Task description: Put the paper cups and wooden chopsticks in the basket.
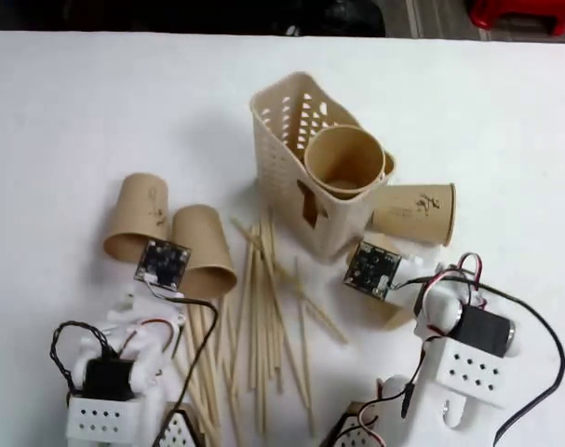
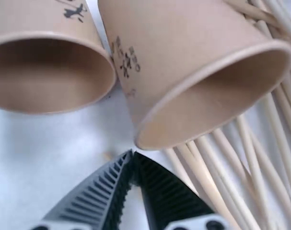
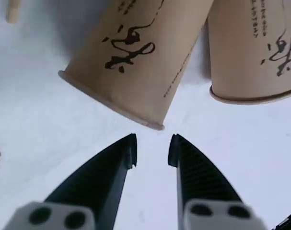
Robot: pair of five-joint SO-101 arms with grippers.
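Observation:
A cream slotted basket (image 1: 287, 154) stands mid-table with one paper cup (image 1: 345, 160) in it. Another cup (image 1: 417, 212) lies on its side just right of the basket. Two more cups (image 1: 138, 216) (image 1: 206, 247) lie side by side at the left, mouths toward the left arm. Wooden chopsticks (image 1: 263, 312) are strewn between the arms. My left gripper (image 2: 134, 155) is shut and empty, its tips just short of the nearer cup's rim (image 2: 203, 91). My right gripper (image 3: 152, 145) is open, close to the rim of a lying cup (image 3: 131, 57), with a second cup (image 3: 258, 48) beside it.
Chopsticks (image 2: 260, 158) run under and beside the left-hand cups. The right arm's body (image 1: 464, 345) and cables sit at the lower right. The table's far edge runs along the back, with bare white surface at far left and far right.

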